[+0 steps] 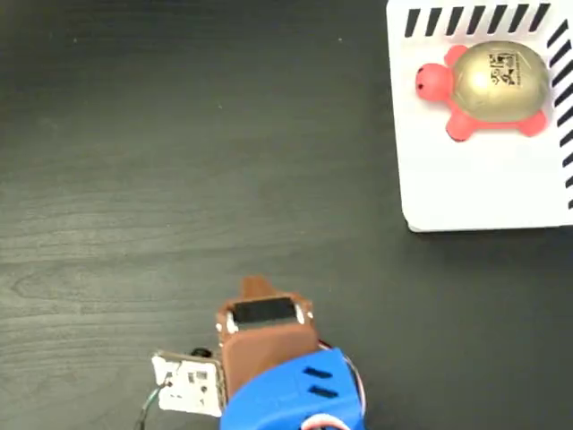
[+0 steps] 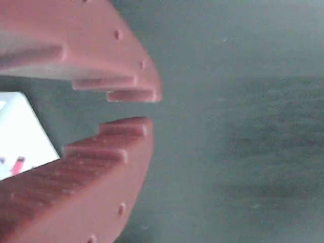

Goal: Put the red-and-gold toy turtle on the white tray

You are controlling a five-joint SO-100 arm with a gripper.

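Note:
The red-and-gold toy turtle (image 1: 488, 85) lies on the white tray (image 1: 474, 193) at the top right of the fixed view, gold shell up and red head pointing left. The tray's striped edges run along its top and right sides. My gripper (image 1: 258, 288) is far from both, low in the middle of the picture, pointing up the image. In the wrist view my gripper (image 2: 139, 109) has its brown jaws almost together, only a thin gap between the tips. Nothing is held.
Dark wood-grain table (image 1: 179, 161) fills the left and middle of the fixed view. The arm's blue body (image 1: 295, 399) and a small white board (image 1: 188, 385) sit at the bottom edge. A white shape (image 2: 20, 126) shows behind the jaws in the wrist view.

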